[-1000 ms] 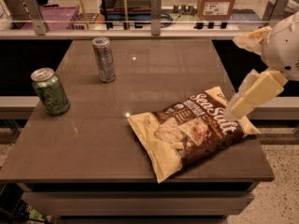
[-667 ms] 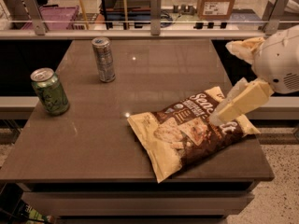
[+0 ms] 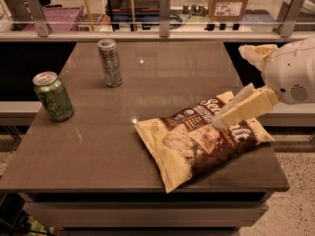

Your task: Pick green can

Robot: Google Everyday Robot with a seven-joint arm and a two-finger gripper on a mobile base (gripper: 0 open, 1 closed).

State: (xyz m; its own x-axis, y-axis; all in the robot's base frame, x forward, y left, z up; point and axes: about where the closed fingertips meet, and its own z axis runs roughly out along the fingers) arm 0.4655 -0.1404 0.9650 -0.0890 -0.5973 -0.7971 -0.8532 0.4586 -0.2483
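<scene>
Worktop: the brown worktop (image 3: 98,151) is filling the view and carrying a chip bag (image 3: 202,141), which is lying flat toward the near right corner and serving as the landmark below.
Background: beyond the chip bag, a railing (image 3: 162,26) with metal posts is running along the worktop's far edge, and a cardboard box (image 3: 228,1) is sitting behind it.
Green can: the green can (image 3: 53,96) is standing upright well to the left of the chip bag, untouched.
Silver can: the silver can (image 3: 109,63) is standing upright left of and behind the chip bag, well apart from the green can.
Hand: the hand (image 3: 224,114) is hovering over the chip bag's upper right part, pointing leftward and down. It is fully open, and nothing is showing in its grip.
Change: over the last second the hand has shifted slightly leftward above the chip bag and is now holding still. Both cans and the chip bag are staying put.
Meaning: the approach is apparently only beginning, as the hand is still needing to cross the chip bag and the bare stretch beyond it.
Open room: bare worktop is lying between the chip bag's left tip and the green can, offering a clear lane, and the silver can is standing behind that lane.
Edges: the green can is sitting close to the worktop's left edge, so a push coming from the chip bag's side is risking tipping it over the side.
</scene>
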